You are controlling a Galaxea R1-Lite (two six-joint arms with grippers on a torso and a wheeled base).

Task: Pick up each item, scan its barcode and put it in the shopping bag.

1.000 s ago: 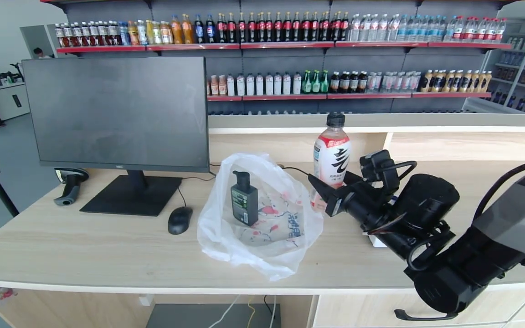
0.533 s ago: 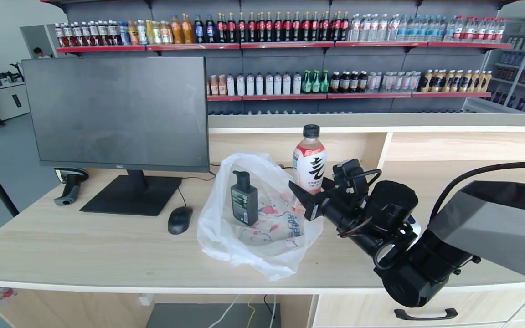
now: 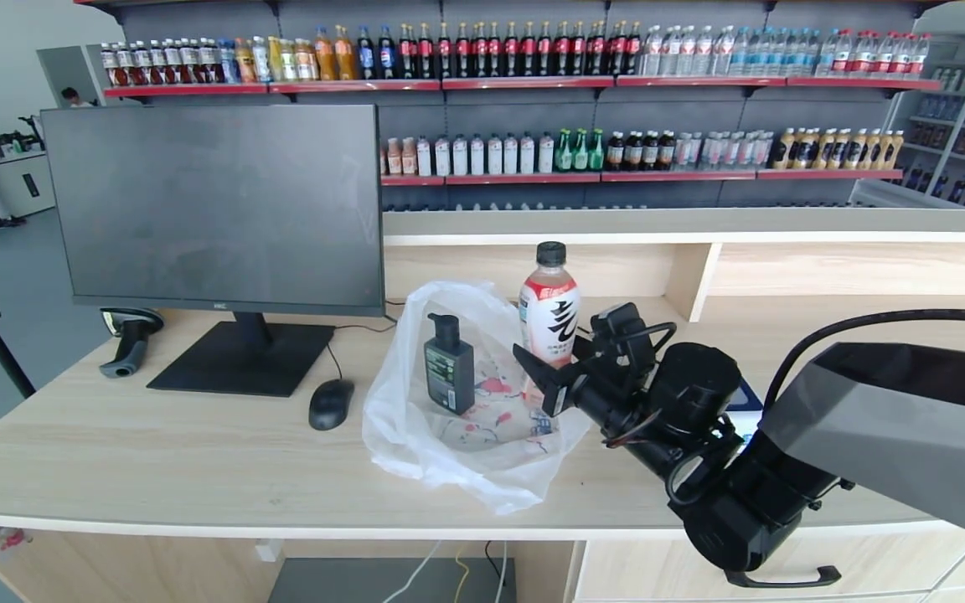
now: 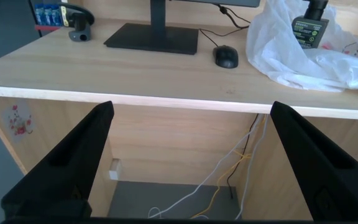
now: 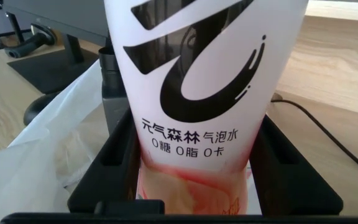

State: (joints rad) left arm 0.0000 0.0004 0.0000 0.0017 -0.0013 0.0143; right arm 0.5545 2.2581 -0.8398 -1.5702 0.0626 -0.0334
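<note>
Pretty bright, even light. Soft shadows on the bench [image 3: 156, 469], bit of sheen on the shopping bag [image 3: 415, 444], shelves [image 3: 524, 82] bow near the head view's edges.

Right wrist view, close in on the drink bottle [image 5: 191, 93] — a big black brush-stroke character sprawls across its white label, with two rows of small black characters beneath it. In the head view, red and blue printing shows on the shopping bag [image 3: 415, 444], too creased to read. The dark pump bottle [image 3: 449, 368] wears a green-and-white label — too small to read. A tiny logo sits on the lower bezel of the monitor [image 3: 219, 209], too small to read.
</note>
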